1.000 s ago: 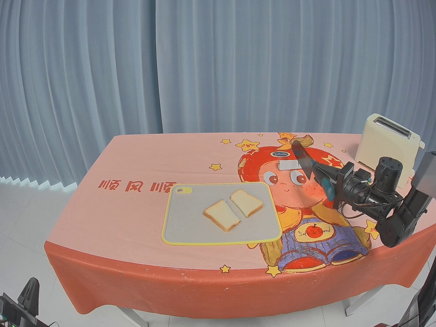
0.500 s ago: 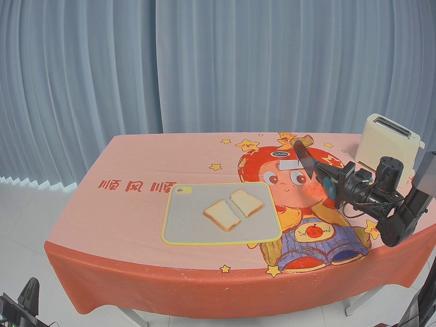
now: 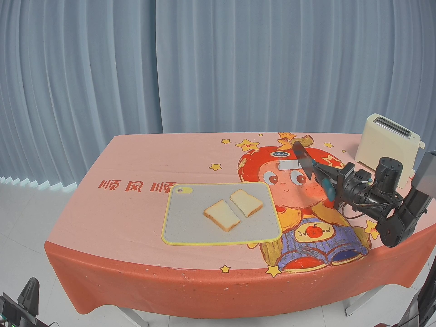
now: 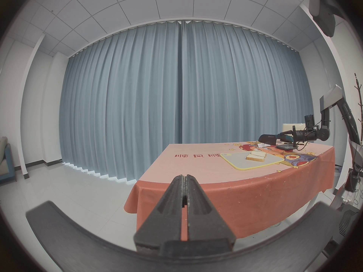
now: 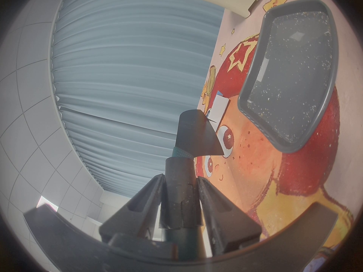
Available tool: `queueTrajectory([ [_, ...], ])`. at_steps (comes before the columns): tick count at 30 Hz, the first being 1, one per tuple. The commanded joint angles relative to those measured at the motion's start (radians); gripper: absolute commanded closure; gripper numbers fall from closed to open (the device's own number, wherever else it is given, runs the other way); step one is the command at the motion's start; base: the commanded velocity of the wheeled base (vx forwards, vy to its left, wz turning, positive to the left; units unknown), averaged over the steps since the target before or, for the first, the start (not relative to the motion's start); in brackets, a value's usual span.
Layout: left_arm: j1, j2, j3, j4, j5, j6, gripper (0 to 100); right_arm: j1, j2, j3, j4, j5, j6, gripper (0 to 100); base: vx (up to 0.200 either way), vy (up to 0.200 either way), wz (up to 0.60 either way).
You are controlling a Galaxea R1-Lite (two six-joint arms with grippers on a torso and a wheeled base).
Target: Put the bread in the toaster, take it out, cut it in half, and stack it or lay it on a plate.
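Toaster [image 3: 387, 144], plate [image 5: 295, 76] near right tool [image 3: 326, 177], knife [image 3: 302, 158] gripped

The table [image 3: 136, 160], under a pink cartoon cloth, bears a cutting board [image 3: 190, 223], toaster [image 3: 386, 144] and grey plate [image 5: 295, 76].

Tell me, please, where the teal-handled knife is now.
In the head view, the teal-handled dark knife is on the robot's right, held by the right end effector above the table, between the yellow-rimmed cutting board and the cream toaster.

right hand [image 3: 328, 178] clamped, left hand [image 4: 184, 180] closed
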Motion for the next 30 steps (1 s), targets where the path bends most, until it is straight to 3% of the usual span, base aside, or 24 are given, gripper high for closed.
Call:
queueTrajectory([
  [1, 0.000, 0.002, 0.018, 0.000, 0.000, 0.000, 100, 0.000, 0.002, 0.001, 0.000, 0.000, 0.000, 100, 0.000, 0.000, 0.00],
  [30, 0.000, 0.000, 0.018, 0.000, 0.000, 0.000, 100, 0.003, 0.032, 0.015, 0.001, 0.000, 0.000, 100, 0.000, 0.000, 0.00],
])
